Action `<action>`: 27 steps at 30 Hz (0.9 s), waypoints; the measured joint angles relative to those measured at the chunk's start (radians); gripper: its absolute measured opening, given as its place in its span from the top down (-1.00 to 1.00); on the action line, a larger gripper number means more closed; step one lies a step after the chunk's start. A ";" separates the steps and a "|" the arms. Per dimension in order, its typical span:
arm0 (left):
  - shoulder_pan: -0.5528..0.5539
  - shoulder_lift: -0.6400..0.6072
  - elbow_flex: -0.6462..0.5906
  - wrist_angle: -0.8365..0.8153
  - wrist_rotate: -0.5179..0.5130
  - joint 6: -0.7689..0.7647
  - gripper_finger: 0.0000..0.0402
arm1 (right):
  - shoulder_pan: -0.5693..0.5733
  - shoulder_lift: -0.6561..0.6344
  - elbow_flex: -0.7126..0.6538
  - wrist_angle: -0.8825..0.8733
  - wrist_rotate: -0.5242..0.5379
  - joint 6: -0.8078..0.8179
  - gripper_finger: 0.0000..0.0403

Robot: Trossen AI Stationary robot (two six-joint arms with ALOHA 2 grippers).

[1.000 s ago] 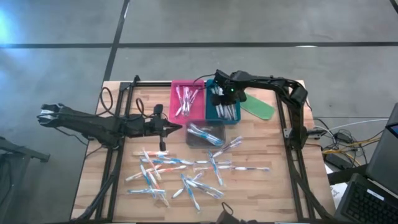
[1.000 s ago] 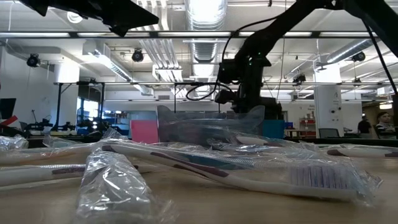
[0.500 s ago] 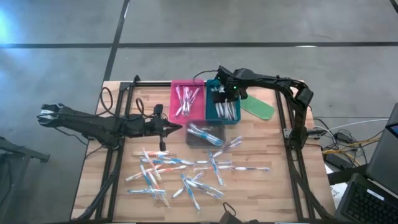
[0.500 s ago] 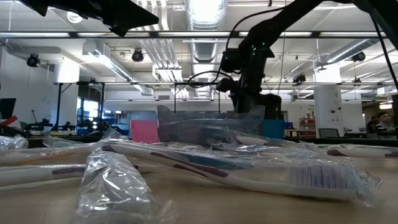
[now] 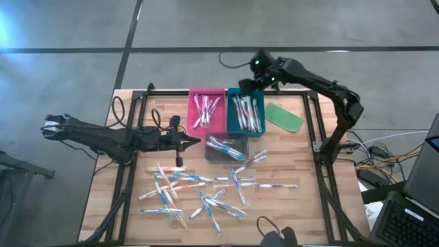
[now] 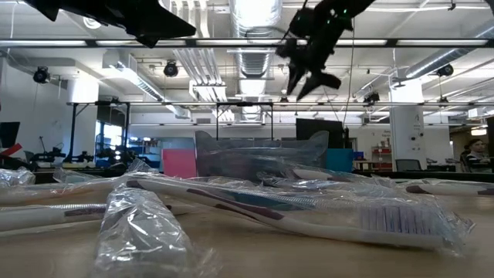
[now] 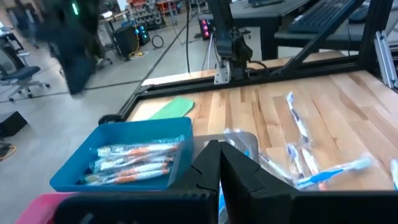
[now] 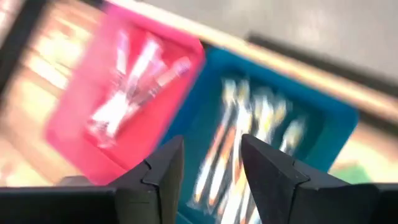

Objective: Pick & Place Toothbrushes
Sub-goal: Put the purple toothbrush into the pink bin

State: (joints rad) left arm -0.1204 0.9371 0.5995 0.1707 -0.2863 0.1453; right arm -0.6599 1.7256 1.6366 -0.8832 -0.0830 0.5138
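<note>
- I note the right claw has lifted clear of the blue tray, fingers apart and empty; a toothbrush looks delivered.
- Left claw waits pinched over the tabletop.

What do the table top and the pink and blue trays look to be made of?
Table top: wood, likely butcher-block; pale jointed strips with visible grain. Pink tray and blue tray: probably moulded plastic; uniform saturated colour, thin smooth walls. Matte or glossy finish cannot be told.
</note>
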 joint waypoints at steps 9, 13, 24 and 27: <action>0.000 0.000 0.000 -0.003 0.000 0.054 0.95 | -0.004 -0.113 0.177 0.002 0.007 -0.316 0.43; 0.000 0.000 0.000 -0.018 0.000 0.094 0.95 | 0.001 -0.150 0.231 -0.009 0.006 -0.458 0.52; 0.001 0.000 0.000 -0.039 -0.027 0.149 0.95 | 0.008 -0.200 0.300 -0.442 0.004 -0.678 0.79; 0.001 0.000 0.001 -0.038 -0.089 0.172 0.95 | 0.024 -0.233 0.229 -0.502 0.005 -0.675 0.86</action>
State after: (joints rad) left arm -0.1192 0.9371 0.6010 0.1329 -0.3749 0.3175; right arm -0.6362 1.4929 1.8651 -1.3851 -0.0778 -0.1616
